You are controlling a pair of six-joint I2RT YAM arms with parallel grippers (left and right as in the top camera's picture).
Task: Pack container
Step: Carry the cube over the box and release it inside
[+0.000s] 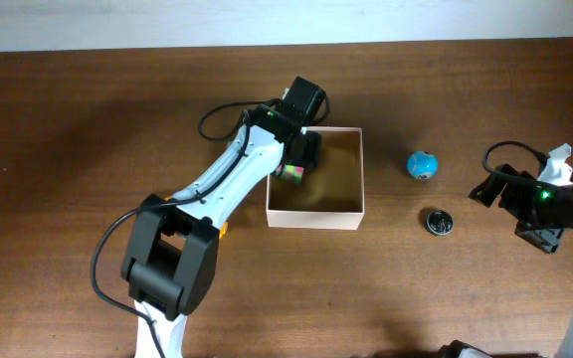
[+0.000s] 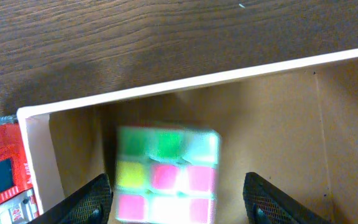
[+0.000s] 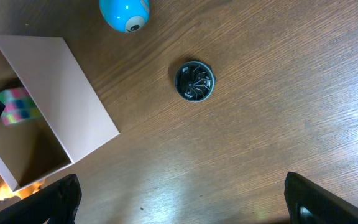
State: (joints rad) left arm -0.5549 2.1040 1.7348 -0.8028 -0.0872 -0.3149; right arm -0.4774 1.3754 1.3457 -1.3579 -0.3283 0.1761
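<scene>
Red item (image 2: 2, 165) at the left edge of the left wrist view is cut off and can't be identified. Multicoloured cube (image 2: 166, 174) is blurred, inside the container (image 1: 316, 216) at its left wall. The container sits mid-table. Left gripper (image 1: 304, 154) is over that wall with its jaws spread wide, and a gap shows on either side of the cube. Blue ball (image 1: 422, 165) and black disc (image 1: 439, 221) lie right of the container. Right gripper (image 3: 182, 199) is spread wide and holds nothing.

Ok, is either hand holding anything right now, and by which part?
Nothing appears held. The left hand is open, its fingers clear of the blurred puzzle cube over the container. The right hand is open and empty.
</scene>
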